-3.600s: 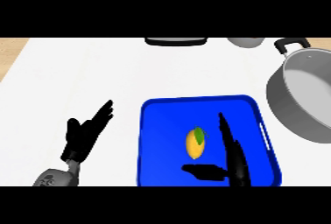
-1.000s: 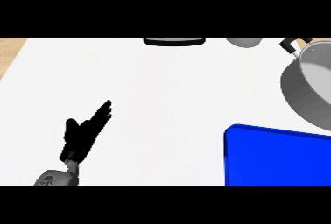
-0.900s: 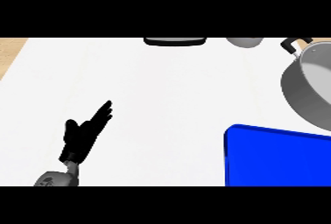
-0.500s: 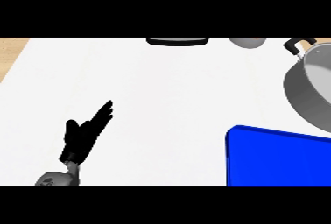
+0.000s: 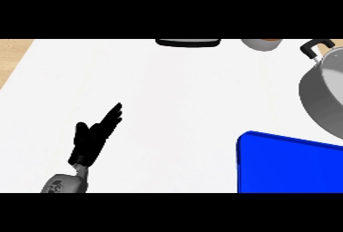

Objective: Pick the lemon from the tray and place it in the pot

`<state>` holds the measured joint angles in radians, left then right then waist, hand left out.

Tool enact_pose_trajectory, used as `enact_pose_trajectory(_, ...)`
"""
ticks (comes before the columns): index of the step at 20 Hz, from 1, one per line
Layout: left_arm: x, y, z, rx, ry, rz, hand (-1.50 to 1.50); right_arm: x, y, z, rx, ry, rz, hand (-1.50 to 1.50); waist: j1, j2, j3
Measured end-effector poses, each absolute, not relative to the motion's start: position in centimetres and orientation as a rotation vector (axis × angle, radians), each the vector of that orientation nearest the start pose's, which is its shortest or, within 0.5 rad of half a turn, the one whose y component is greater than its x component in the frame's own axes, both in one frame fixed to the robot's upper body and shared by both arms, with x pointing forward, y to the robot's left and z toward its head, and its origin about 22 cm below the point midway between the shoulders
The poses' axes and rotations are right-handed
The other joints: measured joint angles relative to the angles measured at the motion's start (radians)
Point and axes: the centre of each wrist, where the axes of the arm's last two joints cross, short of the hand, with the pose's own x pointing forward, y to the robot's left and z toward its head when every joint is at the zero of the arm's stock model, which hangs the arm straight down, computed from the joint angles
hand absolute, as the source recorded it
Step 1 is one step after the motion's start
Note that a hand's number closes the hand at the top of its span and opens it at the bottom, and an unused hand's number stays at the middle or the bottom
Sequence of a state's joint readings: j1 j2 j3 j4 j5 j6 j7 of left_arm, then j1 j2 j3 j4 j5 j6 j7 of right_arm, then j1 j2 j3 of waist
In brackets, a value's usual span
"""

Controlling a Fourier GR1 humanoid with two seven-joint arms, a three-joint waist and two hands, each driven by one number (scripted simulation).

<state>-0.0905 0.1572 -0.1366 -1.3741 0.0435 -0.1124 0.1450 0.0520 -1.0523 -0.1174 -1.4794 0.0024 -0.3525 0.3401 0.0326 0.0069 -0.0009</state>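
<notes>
Part of the blue tray [image 5: 288, 165] shows at the lower right, cut off by the view's edge; no lemon shows on the part I see. The grey pot [image 5: 325, 97] with a black handle stands at the right edge, partly out of view. My left hand [image 5: 94, 138] rests open at the lower left, fingers straight and pointing up and right, well apart from the tray. My right hand shows nowhere.
A dark flat object [image 5: 189, 42] lies at the counter's far edge. A small grey cup [image 5: 260, 43] stands next to it. The white counter top [image 5: 167, 90] spreads between my left hand and the tray. A wooden strip [image 5: 12, 56] shows at the far left.
Since 3.6 s ago the view has barely moved, but tray and pot slid right, lemon and right hand left the view. Over the last second the scene shifted only slightly; left hand still.
</notes>
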Motion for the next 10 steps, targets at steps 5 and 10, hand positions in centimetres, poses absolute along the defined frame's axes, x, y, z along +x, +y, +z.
enact_pose_trajectory(5, 26.7, 23.0, -1.6, -0.084, -1.289, -0.319, 0.00, 26.2, -45.7, 15.8, -1.267, -1.063, 0.369, 1.50, 0.014, 0.004, 0.001)
enact_pose_trajectory(10, 27.1, 22.6, -1.6, -0.096, -1.292, -0.343, 0.00, 28.5, -45.4, 14.4, -1.356, -0.845, 0.518, 1.50, 0.037, 0.010, 0.001)
